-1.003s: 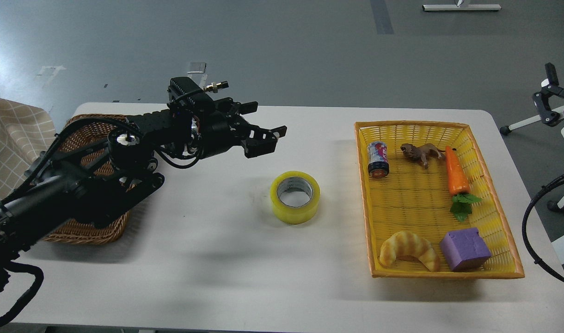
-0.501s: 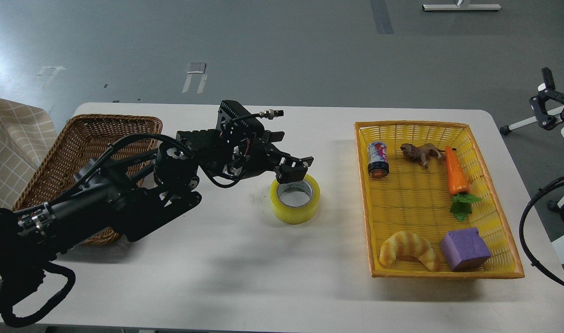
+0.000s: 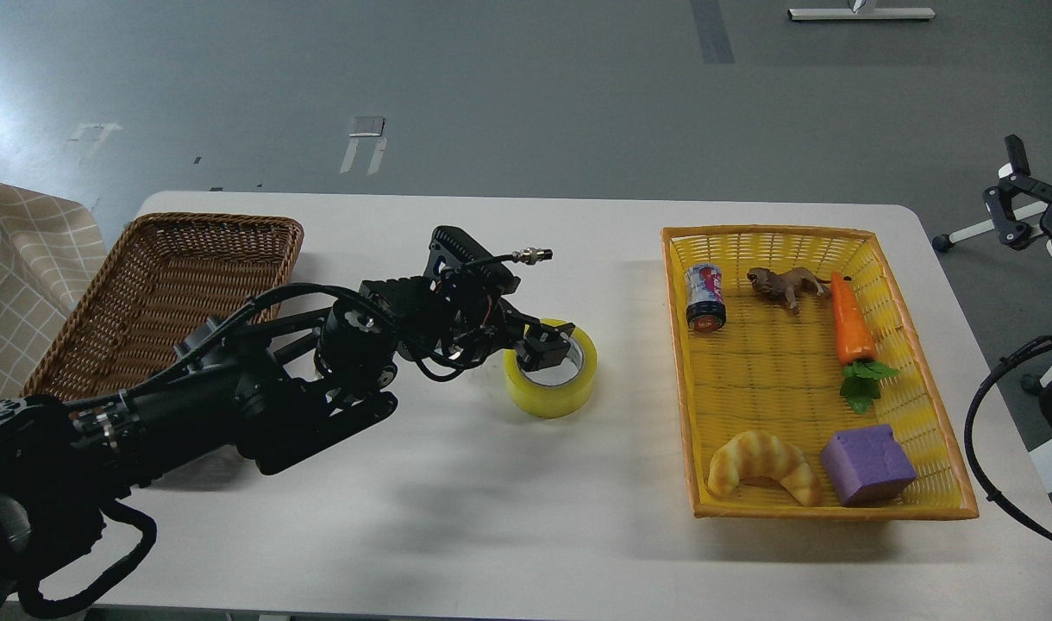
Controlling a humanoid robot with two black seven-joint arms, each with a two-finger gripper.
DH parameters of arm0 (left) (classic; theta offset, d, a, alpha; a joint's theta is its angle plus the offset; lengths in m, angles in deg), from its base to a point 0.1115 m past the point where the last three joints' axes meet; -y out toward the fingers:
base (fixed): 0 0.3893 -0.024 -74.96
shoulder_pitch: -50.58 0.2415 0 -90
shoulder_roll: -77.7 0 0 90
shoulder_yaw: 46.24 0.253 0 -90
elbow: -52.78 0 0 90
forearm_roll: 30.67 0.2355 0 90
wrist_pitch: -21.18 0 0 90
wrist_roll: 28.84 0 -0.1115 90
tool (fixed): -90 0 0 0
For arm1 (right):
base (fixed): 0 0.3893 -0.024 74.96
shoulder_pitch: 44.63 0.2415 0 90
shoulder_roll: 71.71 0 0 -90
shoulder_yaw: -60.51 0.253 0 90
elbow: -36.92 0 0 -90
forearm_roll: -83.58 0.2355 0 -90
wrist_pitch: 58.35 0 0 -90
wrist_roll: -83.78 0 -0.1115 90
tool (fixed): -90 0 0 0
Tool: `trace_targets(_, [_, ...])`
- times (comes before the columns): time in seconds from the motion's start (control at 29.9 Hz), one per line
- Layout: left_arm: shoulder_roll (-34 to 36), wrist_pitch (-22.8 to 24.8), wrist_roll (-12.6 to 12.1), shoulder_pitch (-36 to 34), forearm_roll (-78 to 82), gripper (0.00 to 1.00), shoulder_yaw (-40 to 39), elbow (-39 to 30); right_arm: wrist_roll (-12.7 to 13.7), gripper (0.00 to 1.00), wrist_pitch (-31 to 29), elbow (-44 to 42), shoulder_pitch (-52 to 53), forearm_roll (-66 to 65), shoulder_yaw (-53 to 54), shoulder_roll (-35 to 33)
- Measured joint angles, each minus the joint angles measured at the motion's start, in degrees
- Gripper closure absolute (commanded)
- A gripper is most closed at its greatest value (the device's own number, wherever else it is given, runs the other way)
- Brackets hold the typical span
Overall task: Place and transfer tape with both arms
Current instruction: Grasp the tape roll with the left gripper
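The left tool (image 3: 539, 338) sits low over the roll of yellow tape (image 3: 551, 372), which lies flat on the white surface (image 3: 457, 500), hole upward, between the two baskets, nearer the yellow one. One finger of the tool shows over the far-left rim of the roll and the grey-white core, and the black body hides the other, so how far the fingers are spread cannot be made out; whether they actually press on the tape or are still clear of it cannot be told. The roll rests on the surface, not lifted. Behind the tool, back along the black left arm (image 3: 233, 397), a brown wicker basket (image 3: 159, 285) stands on the surface with the arm crossing in front of its near right corner. Beyond the tool, on the far side of the tape and well apart from it, is a yellow plastic basket (image 3: 681, 362). In it, a small can (image 3: 705, 297) lies nearest the tool, with a brown toy animal (image 3: 785, 285) just past it and an orange carrot (image 3: 852, 323) with green leaves farther on; a croissant (image 3: 760, 466) and a purple block (image 3: 867, 464) lie side by side at the basket's near end. The right tool (image 3: 1013, 194) shows only at the frame's edge, far from the tape, as small dark parts, and its state cannot be told.
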Motion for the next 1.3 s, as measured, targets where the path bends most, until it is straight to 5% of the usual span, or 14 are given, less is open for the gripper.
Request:
trace_targets(0.9, [-1.5, 0.0, -2.2, 1.7, -0.2, 0.23, 2.0, 3.2, 0.0, 0.0, 0.0, 0.1, -0.4, 0.0, 0.0, 0.3])
trace_targets(1.2, [-1.6, 0.0, -2.6, 1.8, -0.2, 0.47, 2.1, 4.2, 0.0, 0.0, 0.0, 0.1, -0.5, 0.0, 0.0, 0.6])
trace_targets(1.3, [-1.6, 0.0, -2.8, 1.8, -0.3, 0.47, 2.1, 4.3, 0.0, 0.0, 0.0, 0.1, -0.5, 0.0, 0.0, 0.7])
